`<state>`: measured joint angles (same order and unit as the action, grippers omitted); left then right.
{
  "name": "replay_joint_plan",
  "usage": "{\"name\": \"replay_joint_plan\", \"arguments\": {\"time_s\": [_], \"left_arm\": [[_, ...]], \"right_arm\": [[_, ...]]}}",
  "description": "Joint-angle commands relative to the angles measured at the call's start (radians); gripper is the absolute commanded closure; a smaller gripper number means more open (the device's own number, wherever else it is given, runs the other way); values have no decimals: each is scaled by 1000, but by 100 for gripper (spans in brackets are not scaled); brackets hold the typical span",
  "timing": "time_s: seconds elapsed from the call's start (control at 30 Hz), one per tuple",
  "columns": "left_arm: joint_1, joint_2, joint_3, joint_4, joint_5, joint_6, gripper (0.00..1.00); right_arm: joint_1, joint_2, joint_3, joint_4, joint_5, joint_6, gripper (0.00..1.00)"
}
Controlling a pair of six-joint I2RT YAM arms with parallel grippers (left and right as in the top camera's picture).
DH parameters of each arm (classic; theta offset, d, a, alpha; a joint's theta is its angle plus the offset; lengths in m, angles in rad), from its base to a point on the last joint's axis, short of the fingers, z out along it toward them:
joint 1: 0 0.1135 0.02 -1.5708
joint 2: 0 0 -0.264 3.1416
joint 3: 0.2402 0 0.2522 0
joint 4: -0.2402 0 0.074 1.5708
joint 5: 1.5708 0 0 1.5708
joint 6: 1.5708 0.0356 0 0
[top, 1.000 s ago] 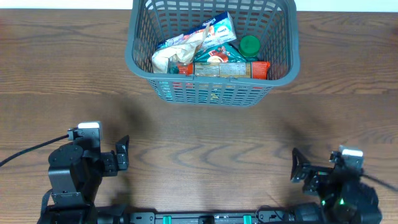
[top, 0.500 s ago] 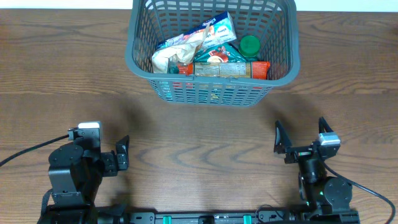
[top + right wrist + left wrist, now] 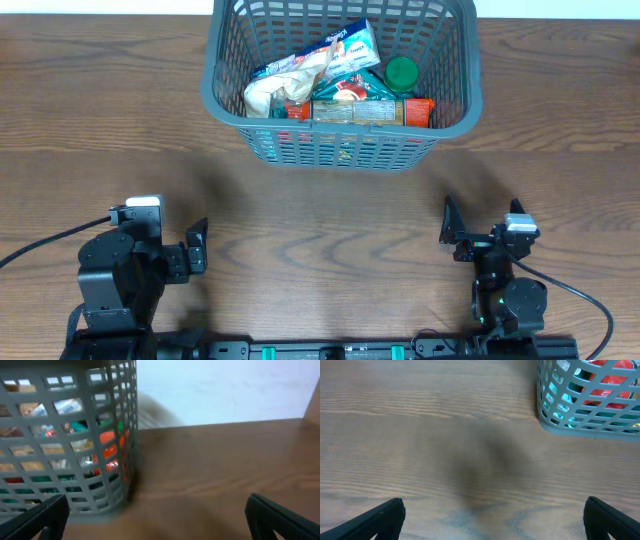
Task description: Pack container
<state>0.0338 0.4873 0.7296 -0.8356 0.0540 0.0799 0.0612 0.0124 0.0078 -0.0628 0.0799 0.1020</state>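
The grey lattice container [image 3: 225,104] stands at the far middle of the table. It holds several packed items: pale snack bags, a long orange and green package [image 3: 372,111] and a green lid [image 3: 401,72]. Its corner shows in the left wrist view [image 3: 547,422] and its side wall in the right wrist view [image 3: 100,435]. My left gripper [image 3: 196,247] is open and empty near the front left edge. My right gripper [image 3: 449,233] is open and empty near the front right, well short of the container.
The wooden table [image 3: 320,220] lies bare between the grippers and the container. A pale wall [image 3: 220,390] rises behind the table's far edge in the right wrist view. A black cable [image 3: 40,250] runs from the left arm.
My right arm has swung from the far front right toward the middle and lowered its open gripper to face the container. The left arm and the container's contents have not moved.
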Motion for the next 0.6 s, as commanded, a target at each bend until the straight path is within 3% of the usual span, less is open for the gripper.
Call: {"name": "replay_joint_plan", "arguments": {"time_s": [0.0, 0.57], "left_arm": [[2, 1, 0, -2, 14, 13, 1], [2, 1, 0, -2, 14, 13, 1]], "right_arm": [[-6, -8, -2, -6, 23, 8, 1], [6, -8, -2, -5, -5, 9, 1]]}}
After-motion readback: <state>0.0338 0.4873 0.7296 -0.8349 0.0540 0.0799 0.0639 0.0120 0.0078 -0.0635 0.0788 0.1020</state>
